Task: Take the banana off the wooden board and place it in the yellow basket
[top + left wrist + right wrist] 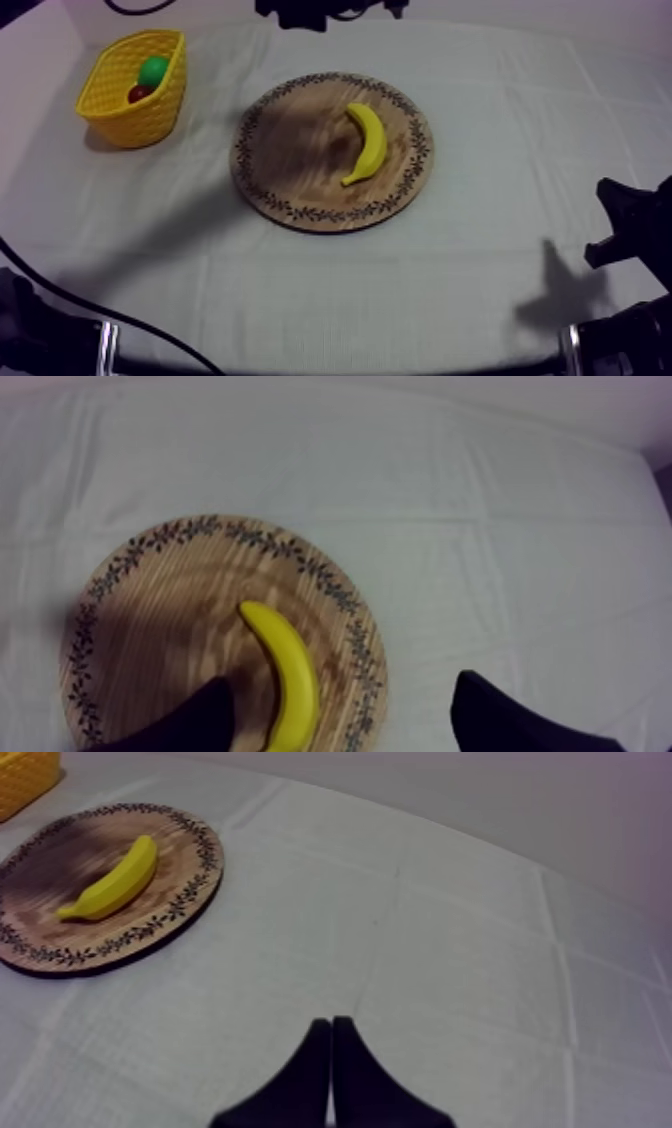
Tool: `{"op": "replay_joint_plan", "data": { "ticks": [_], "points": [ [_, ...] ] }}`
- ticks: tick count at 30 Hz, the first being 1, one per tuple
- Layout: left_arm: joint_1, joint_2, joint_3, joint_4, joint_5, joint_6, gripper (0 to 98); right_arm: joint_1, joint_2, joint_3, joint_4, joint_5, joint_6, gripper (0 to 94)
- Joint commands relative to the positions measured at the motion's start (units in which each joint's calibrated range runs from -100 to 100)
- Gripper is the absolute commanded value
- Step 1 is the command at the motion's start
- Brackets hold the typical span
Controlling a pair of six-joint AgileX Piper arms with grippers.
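Left gripper (345, 711) gapes over banana (285, 676) (on the board (150, 626)); right gripper (331, 1027) closed, over cloth (450, 932)

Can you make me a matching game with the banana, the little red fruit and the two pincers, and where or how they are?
Things:
1. banana
2. small red fruit
3. left pincer
4. right pincer

Places or states:
A. shut, over bare cloth
B. on the wooden board
C. open, over the banana
D. in the yellow basket

Pairs: 1-B, 2-D, 3-C, 4-A
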Motion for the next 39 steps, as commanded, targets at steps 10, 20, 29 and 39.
{"op": "replay_joint_plan", "data": {
  "ticks": [10,20,29,39],
  "points": [
    [-0.39,12.8,-5.2,0.34,2.56,0.76,80.7,0.0,0.0,-0.03,0.02,0.01,0.0,0.3],
    [-0.41,23.74,-8.77,0.94,5.1,1.31,80.2,0.0,0.0,-0.03,0.02,0.01,0.0,0.3],
    [-0.94,31.04,-13.59,1.55,5.34,0.72,78.8,0.0,0.0,-0.03,0.02,0.01,0.0,0.3],
    [-0.87,34.94,-17.21,4.15,5.25,-1.79,76.2,0.0,0.0,-0.03,0.02,0.01,0.0,0.3]
  ]
}}
